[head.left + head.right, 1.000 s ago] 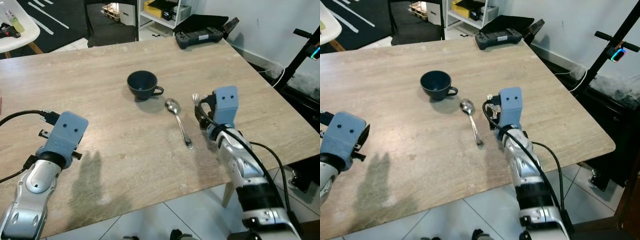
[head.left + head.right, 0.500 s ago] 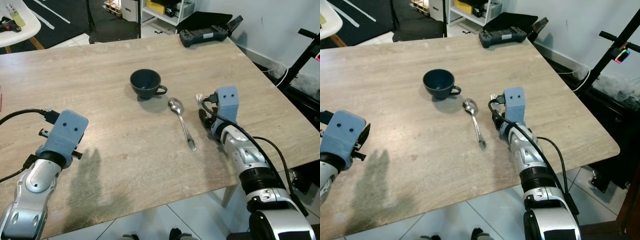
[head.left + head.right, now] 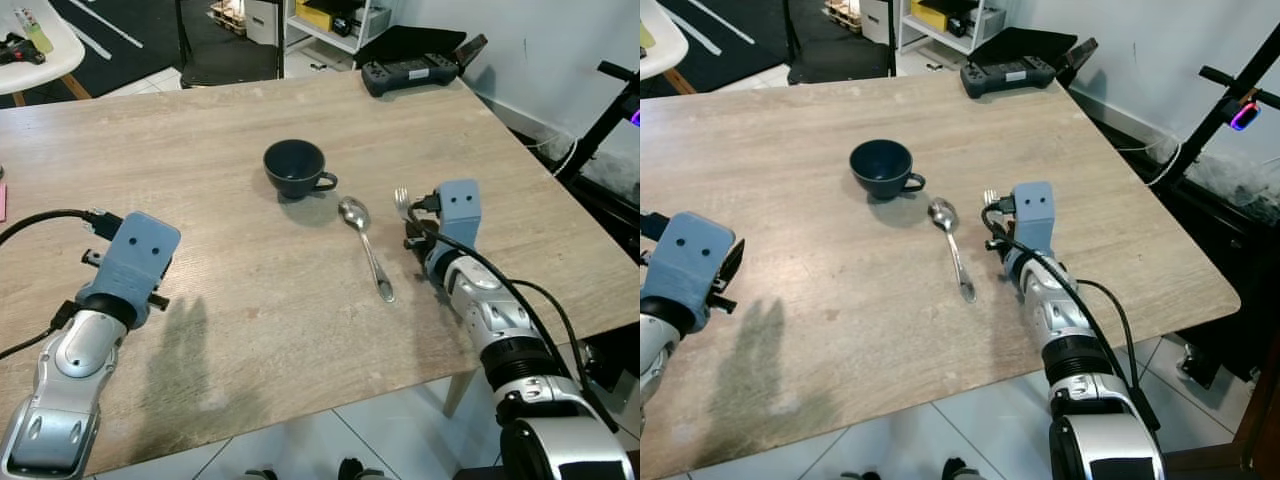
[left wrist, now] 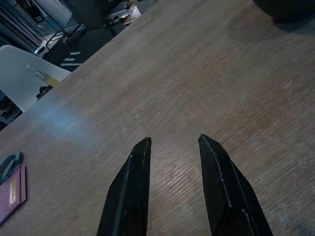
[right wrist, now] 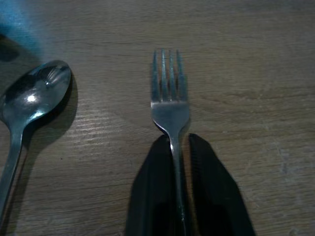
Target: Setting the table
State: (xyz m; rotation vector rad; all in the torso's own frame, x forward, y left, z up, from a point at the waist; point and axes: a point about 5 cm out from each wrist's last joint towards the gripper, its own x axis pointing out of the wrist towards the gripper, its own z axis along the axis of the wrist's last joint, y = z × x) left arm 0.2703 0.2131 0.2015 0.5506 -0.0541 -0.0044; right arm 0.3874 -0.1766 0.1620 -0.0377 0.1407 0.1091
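Shiny silver metal fork [image 5: 170, 105] lies on the table between the right hand's fingers, not yet gripped, tines poking forward; silver spoon [image 3: 366, 246] just beside, dark blue cup [image 3: 295, 166] upright beyond.

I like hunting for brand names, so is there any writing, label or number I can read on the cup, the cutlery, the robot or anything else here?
None can be read.
Cup, spoon, fork: no markings visible.
Blue wrist housings on the right pincer and left pincer: two dark dots each, no text.
Purple item at the table edge: pale patch, too blurred to read.
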